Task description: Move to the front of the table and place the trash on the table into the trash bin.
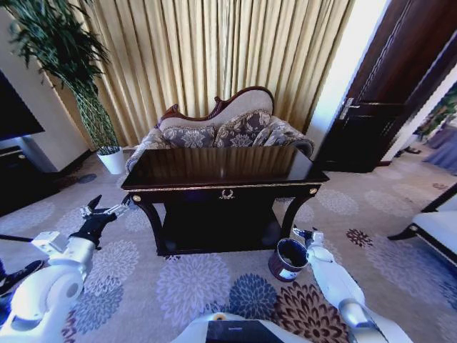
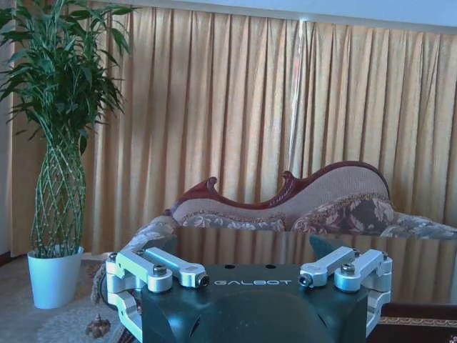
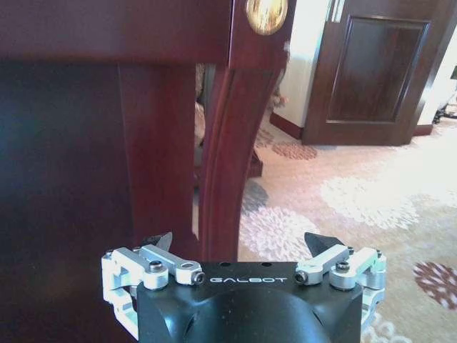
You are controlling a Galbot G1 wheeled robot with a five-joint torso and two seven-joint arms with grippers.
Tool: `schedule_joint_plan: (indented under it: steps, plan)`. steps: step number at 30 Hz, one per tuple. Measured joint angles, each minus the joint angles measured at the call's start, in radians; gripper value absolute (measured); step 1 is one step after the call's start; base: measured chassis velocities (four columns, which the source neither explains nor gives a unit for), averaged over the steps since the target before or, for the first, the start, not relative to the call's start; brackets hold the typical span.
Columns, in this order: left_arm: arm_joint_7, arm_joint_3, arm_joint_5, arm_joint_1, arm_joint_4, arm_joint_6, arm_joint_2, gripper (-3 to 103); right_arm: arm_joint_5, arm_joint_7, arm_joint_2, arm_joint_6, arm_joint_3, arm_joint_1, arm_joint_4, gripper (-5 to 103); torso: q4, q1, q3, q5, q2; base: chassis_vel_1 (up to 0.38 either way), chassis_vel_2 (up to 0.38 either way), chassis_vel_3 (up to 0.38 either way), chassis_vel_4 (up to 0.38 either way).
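The glossy dark-brown wooden table (image 1: 225, 166) with gold trim and a gold centre emblem stands mid-frame in the head view, and its tabletop looks bare: I can make out no bottle, paper wad or wrapper on it, only the reflection of the curtain. The small round dark-brown trash bin (image 1: 288, 259) with a white label patch sits on the floral carpet (image 1: 193, 282) at lower right of centre, just in front of the table's right curved leg (image 3: 227, 153).

The right gripper (image 1: 305, 236) hangs immediately right of the bin's rim, close beside it, its jaws apart and holding nothing; in the right wrist view they point at that carved leg. The left gripper (image 1: 96, 213) is at the left of the frame, well apart from the bin and off the table's left corner, jaws also spread and empty, facing the patterned sofa (image 2: 300, 204) and the potted bamboo in its white pot (image 2: 56, 275).

By my judgement the right arm is far the nearer to the bin, with the bin lying just to its left, and the clearing looks finished or nearly so.
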State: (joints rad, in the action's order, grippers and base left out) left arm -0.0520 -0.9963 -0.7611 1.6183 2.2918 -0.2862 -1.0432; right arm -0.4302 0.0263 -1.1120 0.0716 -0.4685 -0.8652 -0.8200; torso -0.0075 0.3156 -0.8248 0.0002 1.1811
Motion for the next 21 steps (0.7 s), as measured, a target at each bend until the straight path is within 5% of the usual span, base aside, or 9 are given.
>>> schedule_joint_plan:
  steps: [7, 13, 21]
  plan:
    - [-0.002, -0.008, -0.002, 0.003, 0.006, 0.0, 0.002, 100, -0.096, -0.028, 0.079, -0.078, 0.006, -0.127, -0.269, 100, -0.0003, 0.0, 0.0, -0.0003, 0.0, 0.0, 0.0, 0.0, 0.0]
    - [-0.003, -0.027, -0.023, -0.003, 0.013, -0.002, 0.004, 100, -0.245, -0.007, 0.162, -0.172, -0.055, -0.323, -0.721, 100, 0.0001, 0.0, 0.0, -0.0004, 0.0, 0.0, 0.0, 0.0, 0.0]
    - [-0.004, -0.058, -0.039, 0.004, 0.02, -0.004, 0.005, 100, -0.282, 0.028, 0.184, -0.24, -0.124, -0.457, -1.116, 100, 0.0001, 0.0, 0.0, -0.0004, 0.0, 0.0, 0.0, 0.0, 0.0]
